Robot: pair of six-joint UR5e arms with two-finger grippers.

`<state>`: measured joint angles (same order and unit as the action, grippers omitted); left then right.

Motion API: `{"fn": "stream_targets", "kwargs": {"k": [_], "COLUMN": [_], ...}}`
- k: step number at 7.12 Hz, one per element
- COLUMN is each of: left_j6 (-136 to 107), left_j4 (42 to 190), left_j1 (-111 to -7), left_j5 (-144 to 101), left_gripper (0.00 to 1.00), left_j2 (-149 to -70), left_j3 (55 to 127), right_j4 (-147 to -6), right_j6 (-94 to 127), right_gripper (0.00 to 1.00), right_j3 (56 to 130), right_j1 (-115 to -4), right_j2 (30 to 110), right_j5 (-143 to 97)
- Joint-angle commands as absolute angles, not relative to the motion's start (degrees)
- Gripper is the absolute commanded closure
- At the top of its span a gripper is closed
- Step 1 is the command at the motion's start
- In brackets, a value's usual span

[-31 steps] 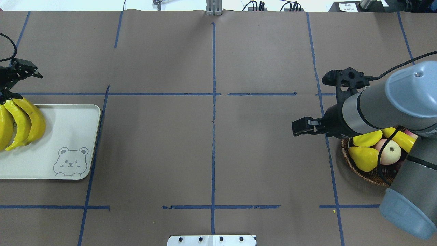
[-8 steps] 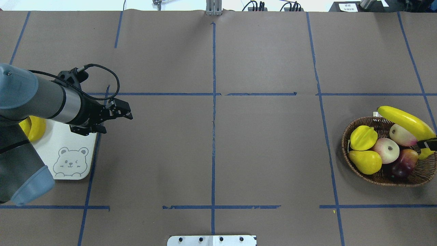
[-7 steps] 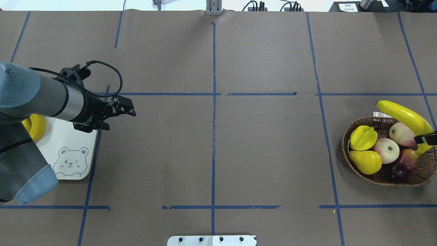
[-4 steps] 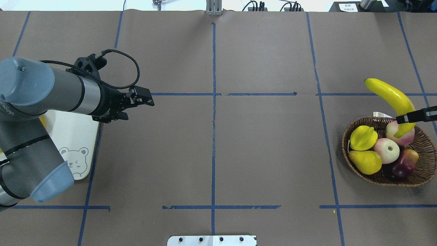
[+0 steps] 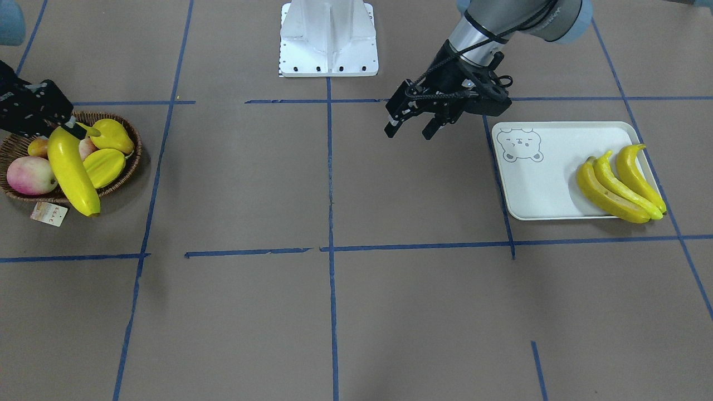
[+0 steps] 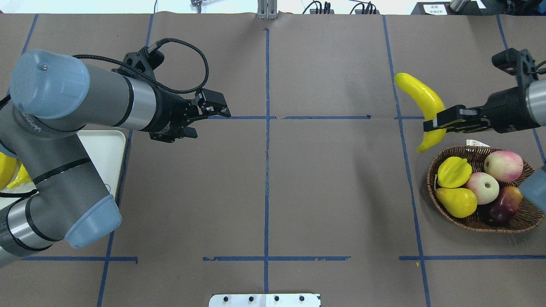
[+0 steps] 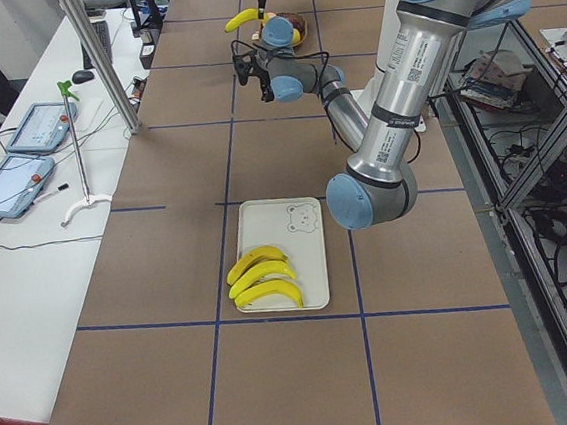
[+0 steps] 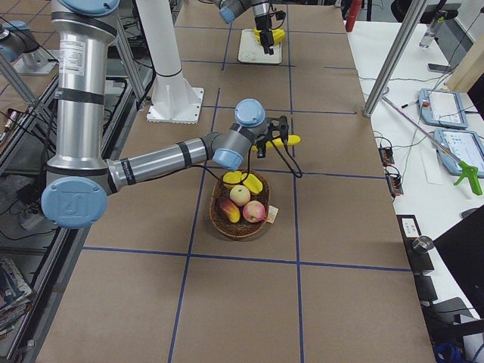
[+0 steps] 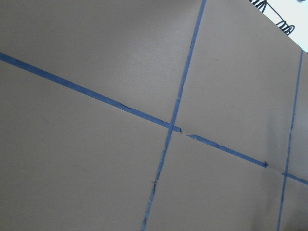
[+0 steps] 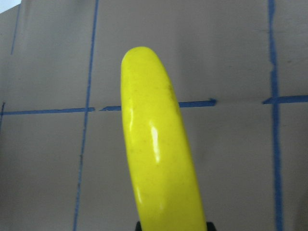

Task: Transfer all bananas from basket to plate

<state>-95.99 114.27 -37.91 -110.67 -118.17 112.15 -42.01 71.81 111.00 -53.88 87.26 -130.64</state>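
A glossy, curved yellow banana [image 6: 416, 94] hangs in the air just beyond the basket [image 6: 469, 225] rim, with the fingers of the right gripper [image 6: 433, 123] clamped near its stem. The front and left views fully show three bananas [image 5: 618, 184] at the far end of the plate [image 5: 535, 189]. The left gripper [image 6: 212, 125], fingers apart, hovers past the plate's edge over the counter [image 6: 332, 183]

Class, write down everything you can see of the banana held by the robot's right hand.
The banana is long, curved, bright yellow and glossy, plastic-looking, with faint brown specks in the wrist view. The right hand is shut on it near its stem end and is the only thing touching it. It hangs in the air, roughly level, its rounded tip pointing away from the hand, just beyond the basket and apart from it.
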Motion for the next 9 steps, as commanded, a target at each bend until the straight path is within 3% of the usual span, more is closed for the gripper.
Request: {"fn": "stream_targets", "kwargs": {"k": [1, 5, 9], "left_j6": [-99.73, -102.73, -105.56], "left_j4": [114.87, 118.3, 118.39], "left_j1": [-36.57, -36.21, -35.42], "left_j5": [-110.57, -110.48, -110.39], "left_gripper": [0.0, 0.0, 0.0], "left_j2": [-120.66, -125.93, -130.59], "left_j3": [111.8, 105.84, 100.38], "right_j4": [-39.29, -39.2, -39.2], "right_j6": [82.93, 88.93, 89.21], "right_gripper": [0.99, 0.99, 0.99], "right_j3": [111.09, 111.01, 111.27], "right_j1": [-43.9, -30.25, -22.96], "right_j2": [80.36, 72.79, 70.93], "right_j5": [-119.67, -102.15, -93.45]}}
